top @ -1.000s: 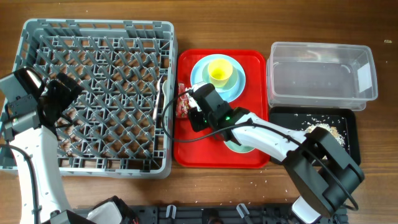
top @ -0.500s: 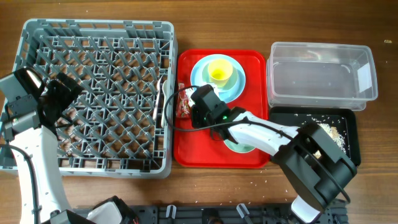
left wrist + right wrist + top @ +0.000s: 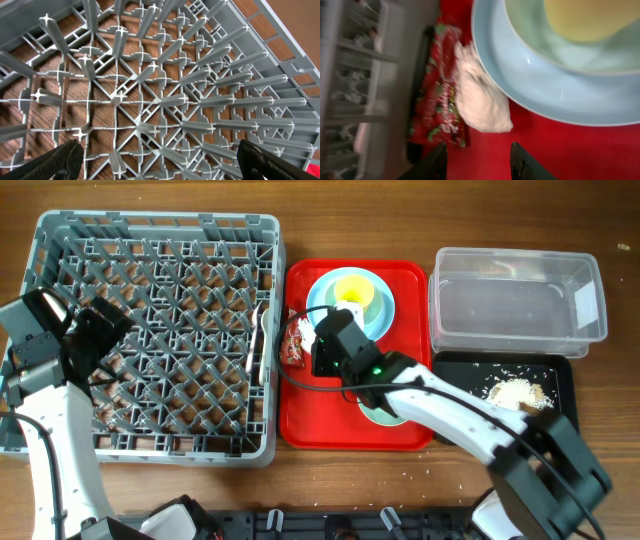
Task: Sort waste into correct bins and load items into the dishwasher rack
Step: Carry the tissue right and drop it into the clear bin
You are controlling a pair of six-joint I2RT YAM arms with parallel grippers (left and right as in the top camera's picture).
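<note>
**Right tool drifts off the wrapper, nothing picked up**

Compared with a second ago, the right tool (image 3: 477, 161) now sits slightly further right and far over the red serving tray (image 3: 320, 425), closer to the plate (image 3: 383, 320). Its fingers are only partly open with nothing between them.

The snack wrapper (image 3: 293, 342) is more exposed in the overhead view. It lies where it lay, at the left edge of the red tray. The napkin (image 3: 480, 97) touches it and rests against the plate's rim. Neither has been lifted.

The right forearm has also swung aside, uncovering the food scraps (image 3: 515, 391) in the black tray (image 3: 566, 375). The clear tub (image 3: 518, 256) stands just far of that tray, well apart from the wrapper.

The left tool (image 3: 160, 150) is unchanged. It is wide open, gripping nothing, and hovers over the left part of the dishwasher rack (image 3: 150, 220).

We read the shift as re-aiming, not a grasp, so the wrapper and napkin remain unsorted. The yellow cup (image 3: 352, 293) stands on the plate and the bowl (image 3: 385, 416) shows under the right arm. All three are on the red tray, not yet loaded. A white utensil (image 3: 260, 340) lies at the rack's right side, and we cannot tell whether it is the fork or the spoon.
</note>
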